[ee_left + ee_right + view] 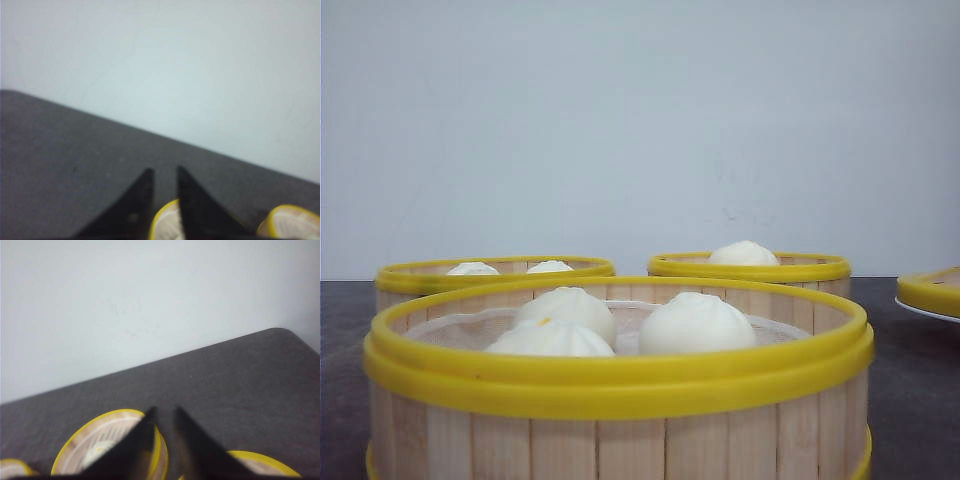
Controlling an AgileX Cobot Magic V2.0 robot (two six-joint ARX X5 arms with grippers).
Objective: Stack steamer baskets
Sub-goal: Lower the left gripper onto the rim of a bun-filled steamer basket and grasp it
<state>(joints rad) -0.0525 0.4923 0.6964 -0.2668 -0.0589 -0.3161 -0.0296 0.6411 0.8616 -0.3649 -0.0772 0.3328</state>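
Nearest basket [620, 420] cropped below, far-right basket [932, 290] cut off

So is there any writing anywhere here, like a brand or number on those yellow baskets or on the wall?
None. The steamer baskets show only plain yellow rims and bare wooden slats, the buns are unmarked, and the wall carries only faint smudges, not letters. Both wrist views are blurred and show no text.
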